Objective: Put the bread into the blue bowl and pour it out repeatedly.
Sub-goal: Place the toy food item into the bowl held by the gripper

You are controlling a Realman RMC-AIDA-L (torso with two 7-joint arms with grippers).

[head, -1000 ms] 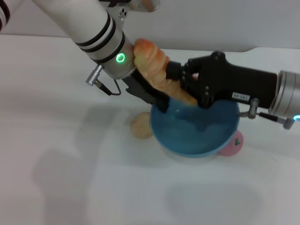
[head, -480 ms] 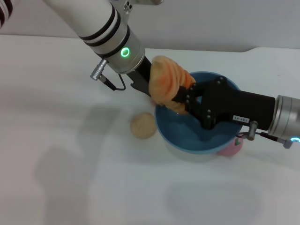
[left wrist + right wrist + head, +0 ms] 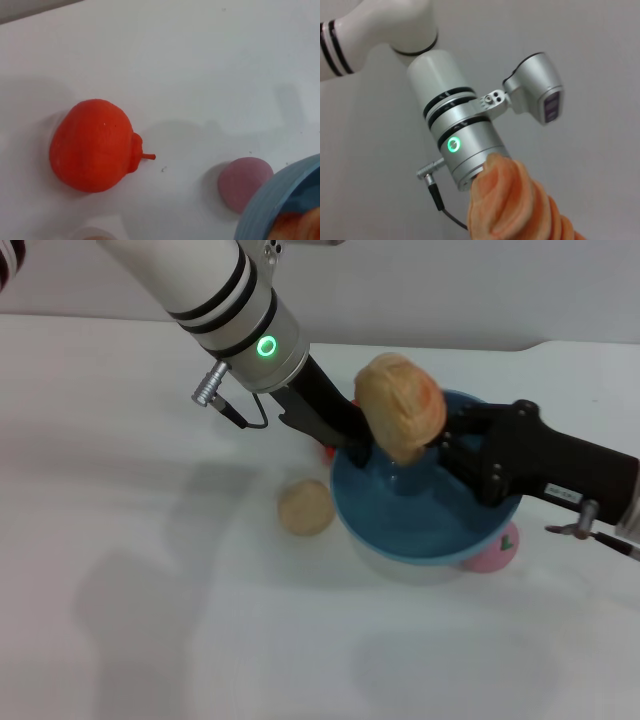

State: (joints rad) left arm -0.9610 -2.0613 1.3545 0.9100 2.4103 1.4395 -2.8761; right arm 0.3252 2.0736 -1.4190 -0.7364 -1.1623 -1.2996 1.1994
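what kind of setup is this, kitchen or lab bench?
Likely a lab bench: a plain white table with only toy food, the bread over a blue bowl, a beige ball and a red toy fruit.

The white tabletop (image 3: 120,540) carries the blue bowl (image 3: 420,540), a beige ball (image 3: 304,507) just beside its left rim, a pink ball (image 3: 497,552) at its right, and a red fruit (image 3: 92,145) beyond it.

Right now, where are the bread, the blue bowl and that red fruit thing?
bread (image 3: 400,405): head view, its rounded upper end above the bowl.
blue bowl (image 3: 420,535): head view, bare inner wall.
red toy fruit (image 3: 92,145): left wrist view, middle of its body.
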